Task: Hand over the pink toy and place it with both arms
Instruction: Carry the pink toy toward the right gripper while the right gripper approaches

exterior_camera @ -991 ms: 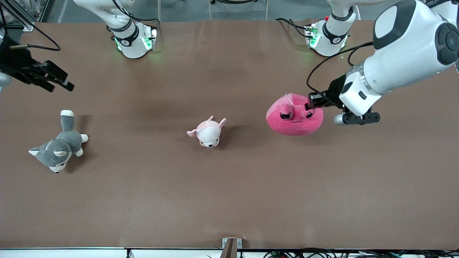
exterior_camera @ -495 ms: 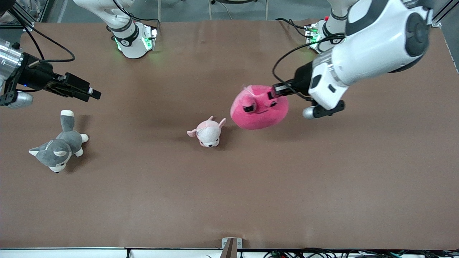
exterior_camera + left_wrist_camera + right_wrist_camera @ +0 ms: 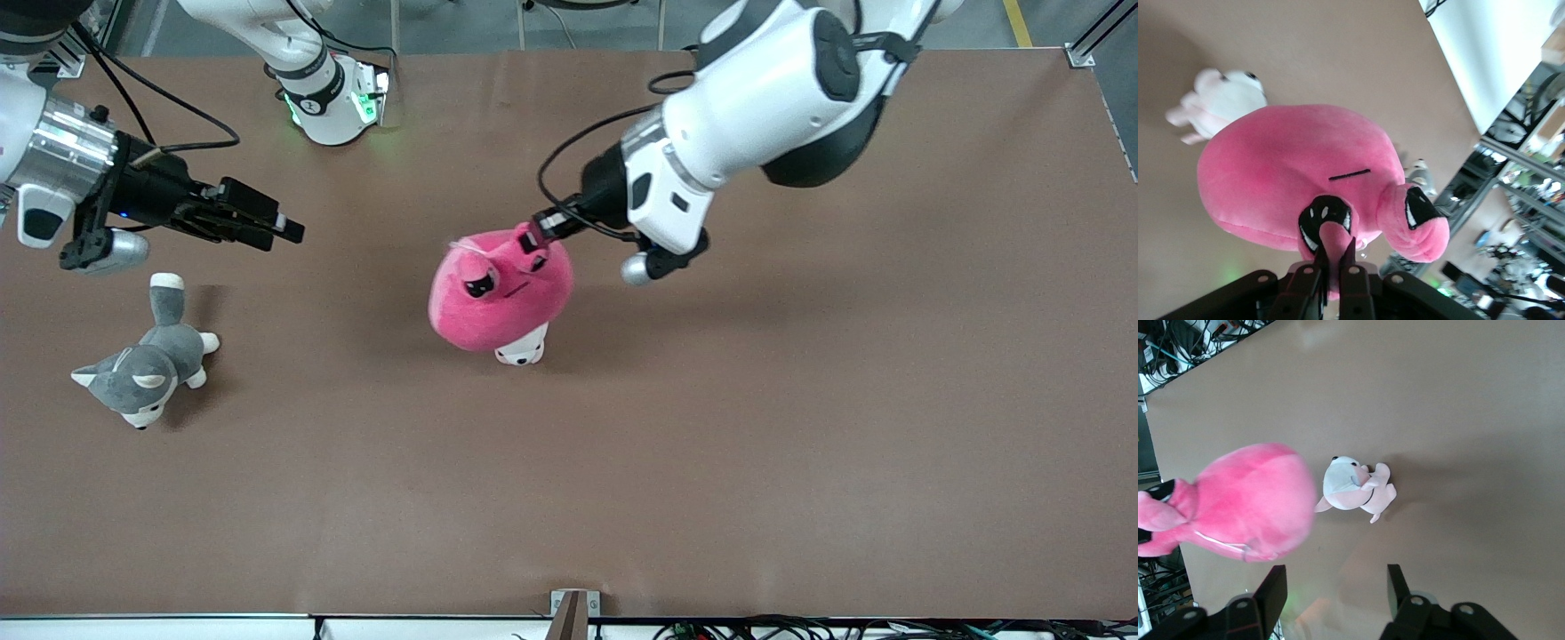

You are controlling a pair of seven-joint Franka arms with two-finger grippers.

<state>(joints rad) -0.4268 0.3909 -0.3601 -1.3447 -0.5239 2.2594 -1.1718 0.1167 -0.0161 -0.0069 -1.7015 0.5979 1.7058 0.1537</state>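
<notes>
We have the pink toy up in the air over the small pale pink-and-white plush near the middle of the worktop. The left end effector is pinched tight on a small fold of it beside one black eye (the wrist view shows the fingers nipping a nub of fabric), and the body hangs from that pinch. The right end effector hovers over the worktop toward the right arm's end, above the grey-and-white dog plush, its fingers spread with nothing between them. We judge the toy light, soft and squashy, so it will sag and swing rather than slip. For the handover we would take the bulging body or the edge away from the left pinch.
</notes>
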